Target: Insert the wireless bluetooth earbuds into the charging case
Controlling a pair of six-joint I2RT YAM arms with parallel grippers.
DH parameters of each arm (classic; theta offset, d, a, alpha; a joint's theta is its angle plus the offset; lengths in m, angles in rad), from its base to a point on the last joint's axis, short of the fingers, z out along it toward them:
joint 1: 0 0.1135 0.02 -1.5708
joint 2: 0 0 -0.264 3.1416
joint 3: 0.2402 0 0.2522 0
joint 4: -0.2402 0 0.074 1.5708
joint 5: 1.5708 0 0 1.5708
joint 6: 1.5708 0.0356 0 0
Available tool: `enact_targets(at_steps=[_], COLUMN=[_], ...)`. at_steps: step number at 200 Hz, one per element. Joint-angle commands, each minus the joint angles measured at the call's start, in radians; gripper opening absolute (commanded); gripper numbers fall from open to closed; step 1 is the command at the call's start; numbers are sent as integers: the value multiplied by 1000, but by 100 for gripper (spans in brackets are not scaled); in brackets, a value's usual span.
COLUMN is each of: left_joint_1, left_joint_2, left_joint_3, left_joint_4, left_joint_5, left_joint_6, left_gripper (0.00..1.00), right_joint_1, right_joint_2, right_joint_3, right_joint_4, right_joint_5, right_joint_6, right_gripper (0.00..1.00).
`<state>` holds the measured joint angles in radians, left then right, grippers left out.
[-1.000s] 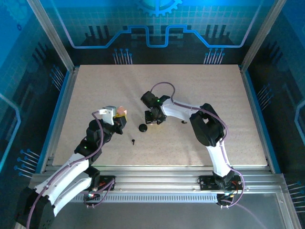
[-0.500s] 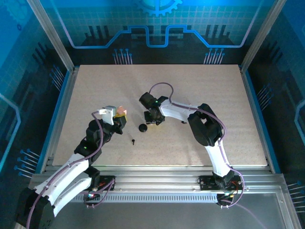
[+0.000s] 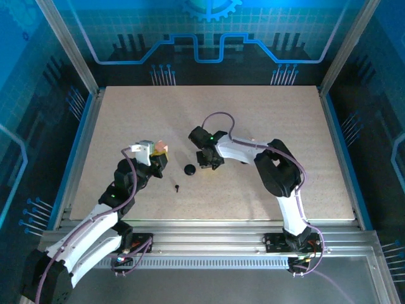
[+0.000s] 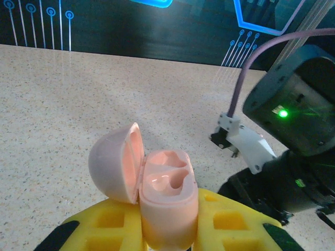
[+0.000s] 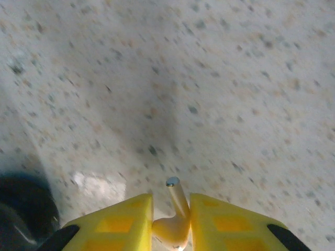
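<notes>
The charging case (image 4: 167,198) is a pale pink shell, upright between the yellow fingers of my left gripper (image 4: 167,232), which is shut on it. Its lid (image 4: 118,162) hangs open to the left and both sockets are empty. From above, the case (image 3: 162,147) sits at the tip of the left gripper (image 3: 158,154), left of centre. One peach-pink earbud (image 5: 177,206), its stem pointing away over the table, is pinched between the yellow fingers (image 5: 112,225) of my right gripper (image 5: 171,226). The right gripper (image 3: 209,161) hovers mid-table, to the right of the case.
A black round disc (image 3: 189,169) lies between the two grippers, and its edge (image 5: 23,209) shows at the lower left of the right wrist view. A tiny black piece (image 3: 178,187) lies nearer the front. The right arm's wrist (image 4: 293,130) looms beside the case.
The right gripper's jaws have closed onto the earbud, and the gripper has shifted slightly right and towards the front. The left arm and the case have stayed still.
</notes>
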<state>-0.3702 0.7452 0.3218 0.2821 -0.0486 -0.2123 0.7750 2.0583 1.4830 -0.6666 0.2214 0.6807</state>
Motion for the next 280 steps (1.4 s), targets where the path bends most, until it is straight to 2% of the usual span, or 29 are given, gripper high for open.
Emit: enact_targets(at_steps=[1,40,67,102,139,170,183,209,231,249,280], left_joint_1=[8,8,8,8,8,8,8,8,8,8,8], left_joint_2=[-25,-32,-30,-30,-34,-44,-49,-50,-50,-51,-52], left_joint_3=[-13,-15,-23,-23,-21,-21,-21,-20,-18,-18,-28], left_joint_4=[23,26,35,43,49,49,48,47,48,48,55], left_joint_5=[4,8,13,20,23,18,16,15,13,15,11], left_joint_6=[-19,-24,-29,-29,-31,-32,-34,-32,-29,-31,-39], left_gripper=[18,19,19,19,19,19,19,19,19,19,19], right_joint_1=[21,23,23,28,18,0,-25,-60,-70,-78,-86], right_joint_2=[-93,-243,-307,-321,-313,-314,-314,-356,-368,-347,-364], right_joint_3=[-59,-226,-296,-322,-296,-293,-277,-269,-237,-184,-194], right_joint_4=[-50,-48,-44,-54,-146,-155,-151,-128,-160,-218,-163], right_joint_5=[34,27,-17,-57,-91,-123,-117,-215,-198,-151,-220], right_joint_6=[22,36,-22,-308,-664,-838,-825,-785,-721,-573,-230], right_gripper=[24,25,25,26,28,29,29,30,30,28,30])
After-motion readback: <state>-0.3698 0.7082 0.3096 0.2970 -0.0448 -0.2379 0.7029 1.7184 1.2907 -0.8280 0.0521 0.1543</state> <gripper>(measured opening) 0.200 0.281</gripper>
